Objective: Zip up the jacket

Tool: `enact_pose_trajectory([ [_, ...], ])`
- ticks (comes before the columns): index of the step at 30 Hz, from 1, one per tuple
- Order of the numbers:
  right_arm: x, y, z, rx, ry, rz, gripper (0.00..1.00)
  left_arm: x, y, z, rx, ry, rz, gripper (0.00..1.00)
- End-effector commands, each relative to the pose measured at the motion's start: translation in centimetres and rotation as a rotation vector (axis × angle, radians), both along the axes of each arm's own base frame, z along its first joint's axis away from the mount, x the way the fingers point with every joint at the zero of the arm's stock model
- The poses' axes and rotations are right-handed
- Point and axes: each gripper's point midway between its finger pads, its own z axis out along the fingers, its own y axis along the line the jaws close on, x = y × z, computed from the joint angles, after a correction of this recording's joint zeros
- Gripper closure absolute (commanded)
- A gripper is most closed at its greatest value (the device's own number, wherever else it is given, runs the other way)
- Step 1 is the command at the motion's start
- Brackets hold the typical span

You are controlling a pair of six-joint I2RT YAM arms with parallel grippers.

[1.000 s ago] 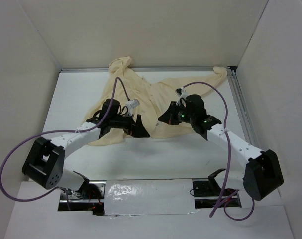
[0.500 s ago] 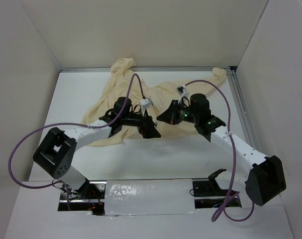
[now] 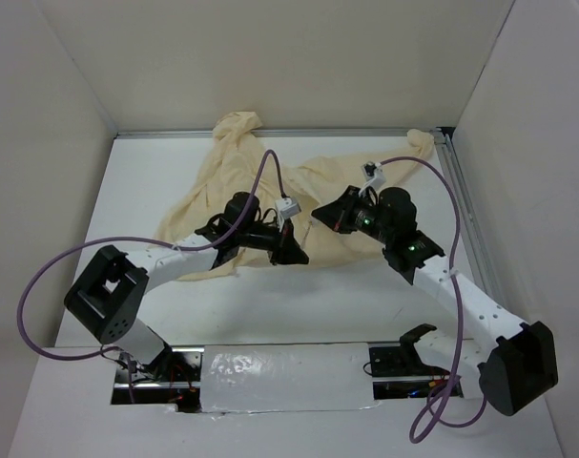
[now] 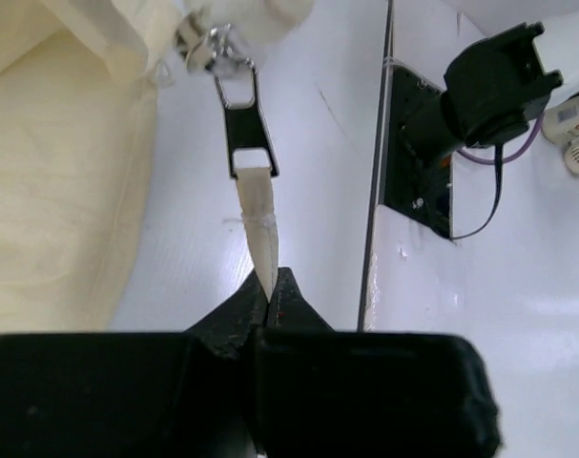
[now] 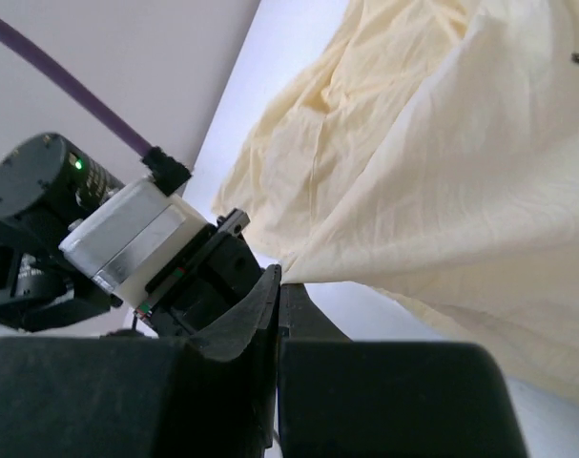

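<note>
The jacket point(image 3: 313, 181) lies wrinkled across the far middle of the table point(image 3: 299, 305). The right gripper point(image 5: 279, 279) is clamped tight on the jacket's edge, apparently anchoring the cloth so that it stays taut. The left gripper point(image 4: 270, 286) pinches the cream pull tab point(image 4: 258, 215) hanging from the metal zipper pull point(image 4: 243, 124), seemingly ready to draw the zip closed.
</note>
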Motion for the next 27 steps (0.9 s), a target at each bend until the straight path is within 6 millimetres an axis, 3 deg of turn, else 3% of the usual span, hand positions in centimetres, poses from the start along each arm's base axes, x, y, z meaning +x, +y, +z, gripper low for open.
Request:
enact_pose_trajectory([
  [1,1.3,-1.3,3.0,0.082,-0.105,-0.116,1.0,-0.4,0.0,1.3,-0.023,-0.03,-0.007,1.0],
  [3,1.3,-1.5,4.1,0.125,-0.136,-0.145,1.0,-1.0,-0.2,1.1,-0.024,-0.008,-0.031,1.0],
  [9,2.6,-2.9,4.6,0.155,-0.173,-0.306,1.0,-4.2,-0.7,1.8,-0.058,0.059,-0.114,1.0],
  [12,3.3,-3.6,4.6,0.171,-0.173,-0.385,1.0,-7.6,-1.0,3.3,-0.104,0.089,-0.21,1.0],
  [15,3.4,-3.3,4.6,0.199,-0.165,-0.376,1.0,-9.7,-1.6,2.9,-0.091,0.124,-0.237,1.0],
  [17,3.2,-3.0,3.7,0.177,-0.128,-0.36,1.0,-10.0,-2.1,1.6,-0.04,0.171,-0.2,1.0],
  [18,2.9,-2.7,3.1,0.158,-0.105,-0.344,1.0,-9.9,-2.1,1.0,-0.021,0.193,-0.185,1.0],
  [21,1.3,-2.3,-1.7,0.044,0.026,-0.319,1.0,-10.1,-2.0,-1.1,0.035,0.272,-0.167,1.0],
  [25,-1.3,-2.5,-7.8,-0.042,0.155,-0.298,1.0,-10.7,-1.9,-2.3,0.064,0.329,-0.185,1.0],
  [27,-2.0,-2.9,-9.2,-0.07,0.191,-0.305,1.0,-11.0,-2.1,-2.5,0.09,0.34,-0.179,0.65],
])
